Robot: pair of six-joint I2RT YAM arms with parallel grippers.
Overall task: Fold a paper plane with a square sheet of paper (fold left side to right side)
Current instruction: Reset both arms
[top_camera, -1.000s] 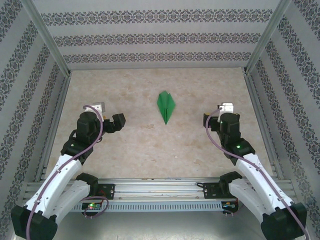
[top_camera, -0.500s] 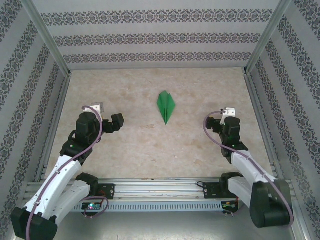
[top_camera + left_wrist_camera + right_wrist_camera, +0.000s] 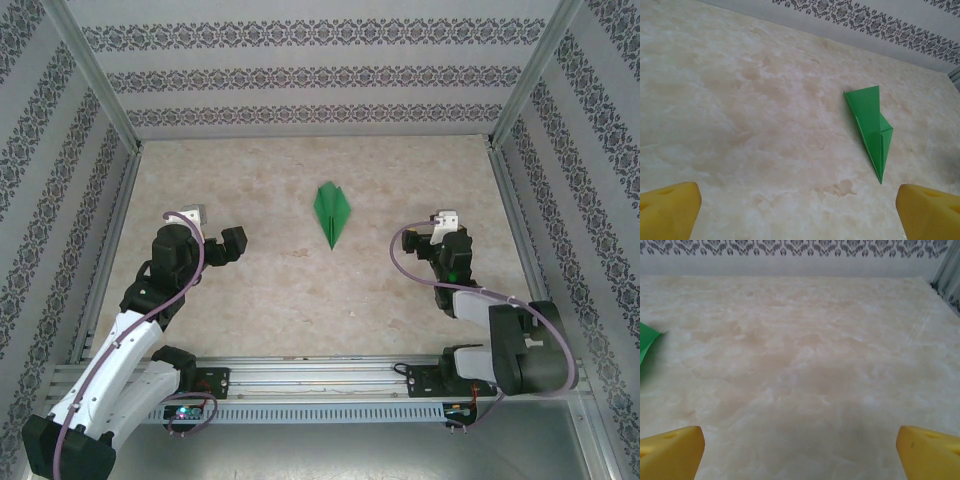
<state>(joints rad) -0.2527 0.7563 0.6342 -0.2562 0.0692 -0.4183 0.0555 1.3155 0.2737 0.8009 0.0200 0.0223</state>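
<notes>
The green paper lies folded as a slim pointed paper plane point(image 3: 332, 210) flat on the marbled table point(image 3: 300, 290), tip toward the near edge, between the two arms. In the left wrist view the paper plane point(image 3: 871, 125) lies ahead and right of centre, well beyond my left gripper point(image 3: 800, 212), whose yellow fingertips point(image 3: 670, 205) stand wide apart with nothing between them. My left gripper point(image 3: 232, 243) is left of the plane. My right gripper point(image 3: 432, 240) is to its right, open and empty. In the right wrist view my right gripper point(image 3: 800, 452) faces bare table, and a green corner of the plane point(image 3: 647, 342) shows at the left edge.
Patterned walls with aluminium posts point(image 3: 100, 80) enclose the table on three sides. A metal rail point(image 3: 320, 375) with the arm bases runs along the near edge. The right arm's elbow link point(image 3: 525, 350) sits high near its base.
The right arm has folded back toward its base, its elbow still high and its gripper moving lower. The left arm and the plane have stayed put.
</notes>
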